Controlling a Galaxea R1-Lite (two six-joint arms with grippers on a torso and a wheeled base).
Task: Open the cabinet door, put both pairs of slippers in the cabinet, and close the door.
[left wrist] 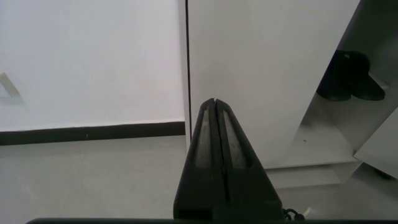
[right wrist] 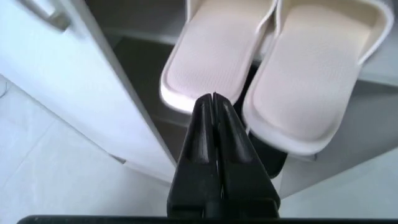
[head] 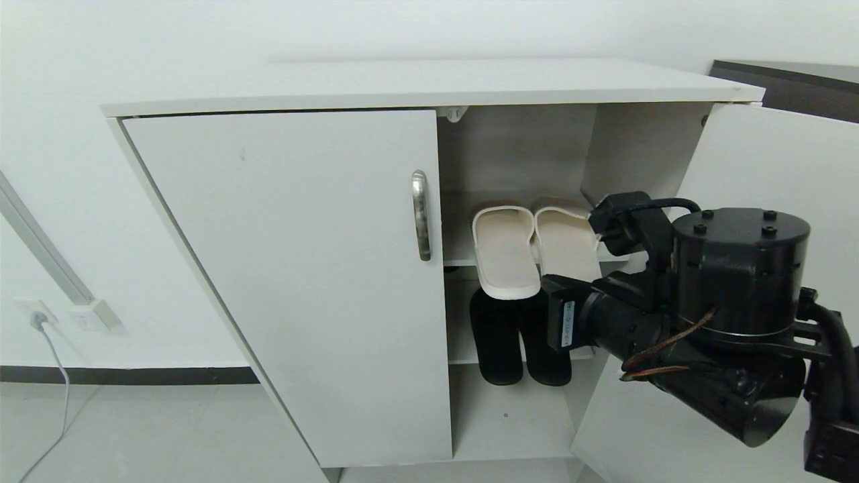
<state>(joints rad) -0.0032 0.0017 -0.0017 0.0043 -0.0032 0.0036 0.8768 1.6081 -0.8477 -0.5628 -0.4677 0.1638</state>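
While white slippers (head: 517, 251) lie on a shelf inside the cabinet (head: 429, 84) above black slippers (head: 500, 342), right pincer (right wrist: 213, 102) and left pincer (left wrist: 214, 109) are both closed, empty

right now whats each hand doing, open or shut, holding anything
Left hand: shut, holding nothing.
Right hand: shut, holding nothing, just in front of the white slippers.

Head camera looks down on the white two-door cabinet (head: 282, 268); right wrist camera sits close above its cream slippers (right wrist: 211, 62); left wrist low, farther back.
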